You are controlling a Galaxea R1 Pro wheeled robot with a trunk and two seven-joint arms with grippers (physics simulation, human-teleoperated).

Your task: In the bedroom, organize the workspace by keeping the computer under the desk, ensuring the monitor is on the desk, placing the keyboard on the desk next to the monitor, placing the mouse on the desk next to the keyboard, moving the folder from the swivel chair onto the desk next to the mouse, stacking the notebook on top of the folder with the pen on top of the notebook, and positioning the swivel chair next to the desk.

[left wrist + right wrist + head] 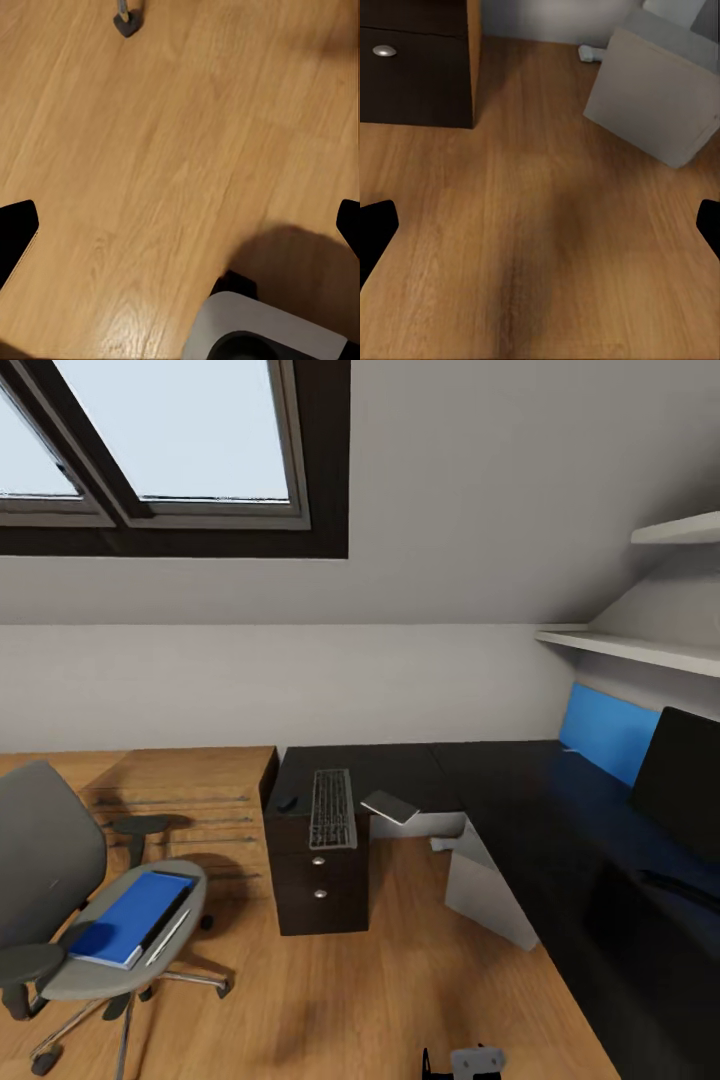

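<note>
Wooden floor (540, 247) lies closest beneath my right claw (540, 221), whose two black fingertips sit at opposite edges of the wrist view, spread wide with nothing between them. Ahead of that claw, well apart from it, stand the computer (656, 97), a light-grey box tilted on the floor, and the black drawer unit (412, 71) with its round silver knob. My left claw (180, 229) is likewise wide open and empty over bare boards, and beyond it shows one dark caster (126, 24) of the swivel chair (60, 880). From my head camera the chair stands at my left, and on its grey seat lies the blue folder (125, 915) with the white pen (168, 937) resting along its near edge. Farther off is the desk (500, 800): on the end above the drawers lies the keyboard (332, 808), the small dark mouse (287, 801) just beside it on the left, and the grey notebook (390, 807) just to its right. At the far right of the desk stands the black monitor (685, 780), before a blue wall panel (605, 735). All of these lie well away from both claws.
</note>
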